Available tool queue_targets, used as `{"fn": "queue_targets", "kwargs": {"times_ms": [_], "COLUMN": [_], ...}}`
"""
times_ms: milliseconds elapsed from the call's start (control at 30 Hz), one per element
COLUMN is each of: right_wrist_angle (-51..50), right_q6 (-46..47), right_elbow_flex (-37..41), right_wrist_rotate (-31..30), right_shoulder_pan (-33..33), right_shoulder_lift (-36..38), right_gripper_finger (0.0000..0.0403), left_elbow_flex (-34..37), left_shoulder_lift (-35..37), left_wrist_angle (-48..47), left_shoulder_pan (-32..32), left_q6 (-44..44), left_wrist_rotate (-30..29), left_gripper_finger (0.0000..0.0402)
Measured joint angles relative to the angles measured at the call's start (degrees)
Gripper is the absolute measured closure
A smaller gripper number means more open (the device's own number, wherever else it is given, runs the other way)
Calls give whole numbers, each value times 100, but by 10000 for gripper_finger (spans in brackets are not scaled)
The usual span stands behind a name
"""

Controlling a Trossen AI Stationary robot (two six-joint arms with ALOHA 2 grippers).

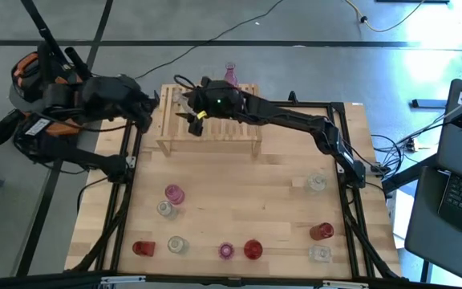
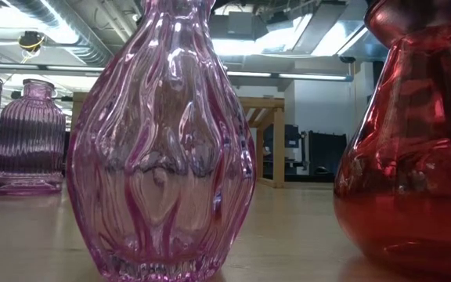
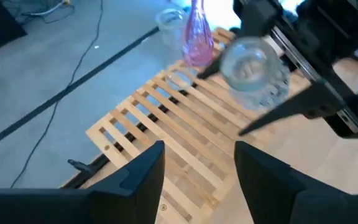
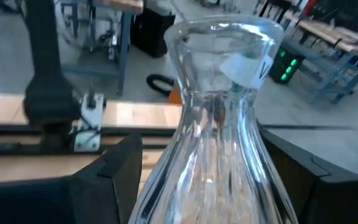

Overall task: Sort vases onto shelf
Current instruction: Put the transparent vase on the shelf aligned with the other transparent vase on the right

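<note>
A clear ribbed glass vase (image 4: pixel 219 124) is held between the fingers of the right gripper (image 1: pixel 189 108) above the light slatted wooden shelf (image 1: pixel 223 135); the left gripper (image 3: pixel 197 174), jaws parted and empty, is seen at the shelf's left end.

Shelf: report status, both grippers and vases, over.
Right gripper over shelf, shut on clear vase. Left gripper open, empty, at shelf's left end. Pink vase at back edge. Nothing blocking.
</note>
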State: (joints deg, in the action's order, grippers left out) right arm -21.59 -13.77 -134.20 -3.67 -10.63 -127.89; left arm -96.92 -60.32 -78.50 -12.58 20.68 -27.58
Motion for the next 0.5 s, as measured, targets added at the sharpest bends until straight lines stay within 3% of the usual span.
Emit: {"fn": "queue_targets", "kwargs": {"times_ms": [300, 500], "right_wrist_angle": [-1681, -1871], "right_q6": [-114, -159], "right_elbow_flex": [8, 5], "right_wrist_rotate": [-876, -1116], "right_shoulder_pan": [50, 336], "right_shoulder_lift": [384, 988], "right_gripper_finger": [160, 160], "left_elbow_flex": [2, 7], "left_shoulder_lift": [308, 264], "left_wrist_angle": [-14, -7], "left_shoulder_pan": [-2, -4], "left_q6": [13, -13], "left_wrist_rotate": [-191, -206], "left_gripper_finger": [216, 216]}}
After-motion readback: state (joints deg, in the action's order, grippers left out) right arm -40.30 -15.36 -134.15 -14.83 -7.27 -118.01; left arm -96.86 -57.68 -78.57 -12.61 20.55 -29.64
